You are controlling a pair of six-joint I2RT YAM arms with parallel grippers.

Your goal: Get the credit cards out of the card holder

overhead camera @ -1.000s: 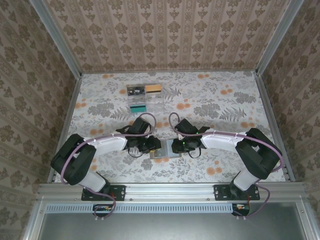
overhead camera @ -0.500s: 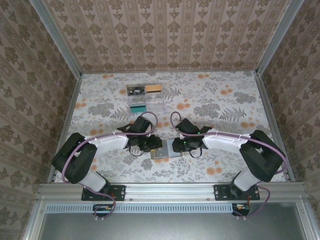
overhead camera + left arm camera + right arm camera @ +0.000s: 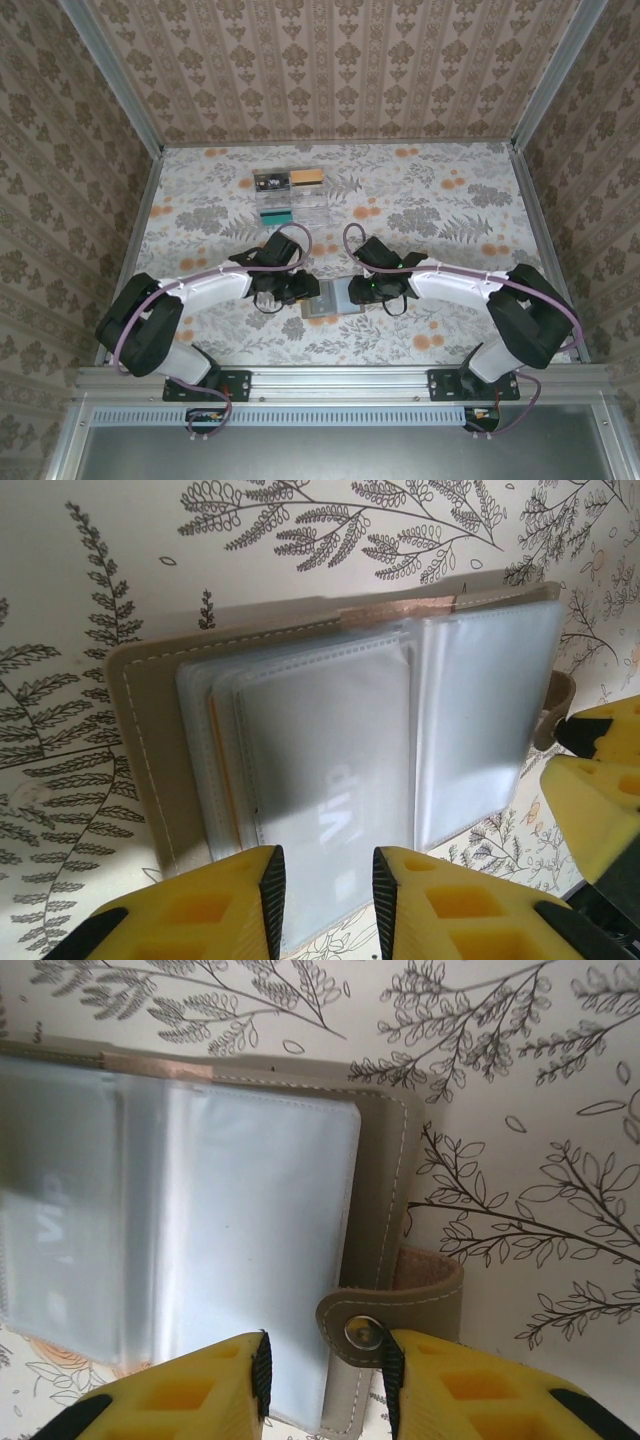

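Both elbows have swung outward – jaws of the right gripper (image 3: 325, 1365) now wider.
Grey-brown folding card holder (image 3: 335, 298) lies open on the floral table (image 3: 450, 200); both jaws stand apart – left gripper (image 3: 322, 885) over a sleeved pale plastic credit card (image 3: 330, 770), right straddling the snap tab (image 3: 400, 1305).

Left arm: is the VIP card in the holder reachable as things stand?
Probably yes: the left gripper is open at the near edge of the VIP card, nothing between. A clear sleeve of the card holder covers it, though.
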